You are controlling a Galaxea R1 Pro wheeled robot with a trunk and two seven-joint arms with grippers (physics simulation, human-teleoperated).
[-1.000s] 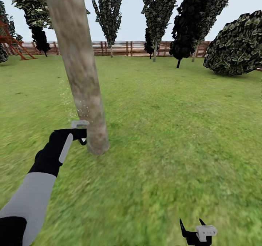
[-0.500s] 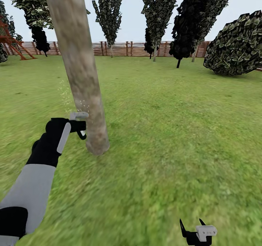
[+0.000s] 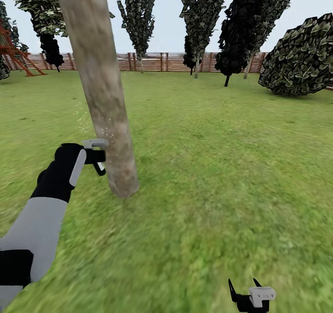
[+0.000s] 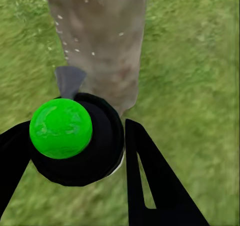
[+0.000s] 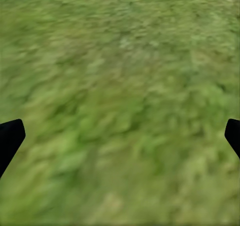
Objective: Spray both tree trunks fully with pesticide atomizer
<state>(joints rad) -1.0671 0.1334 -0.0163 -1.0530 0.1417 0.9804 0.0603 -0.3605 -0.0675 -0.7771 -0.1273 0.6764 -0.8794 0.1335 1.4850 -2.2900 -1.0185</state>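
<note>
Black left hand (image 3: 95, 158), clamped on the dark green-black pesticide atomizer (image 4: 75, 138), has risen up the pale grey-beige mottled tree trunk (image 3: 104, 100), widening coverage; right hand (image 3: 245, 290) hangs open.

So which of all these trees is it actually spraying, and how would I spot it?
Start at the red-brown fence along the back of the lawn, then come forward across the grass to the nearest trunk. The tree trunk is a thick, pale grey-beige column leaning across the left of the head view, with the left gripper beside its base. Unlike the distant slim, leafy trees, it is speckled with pale droplets.
</note>
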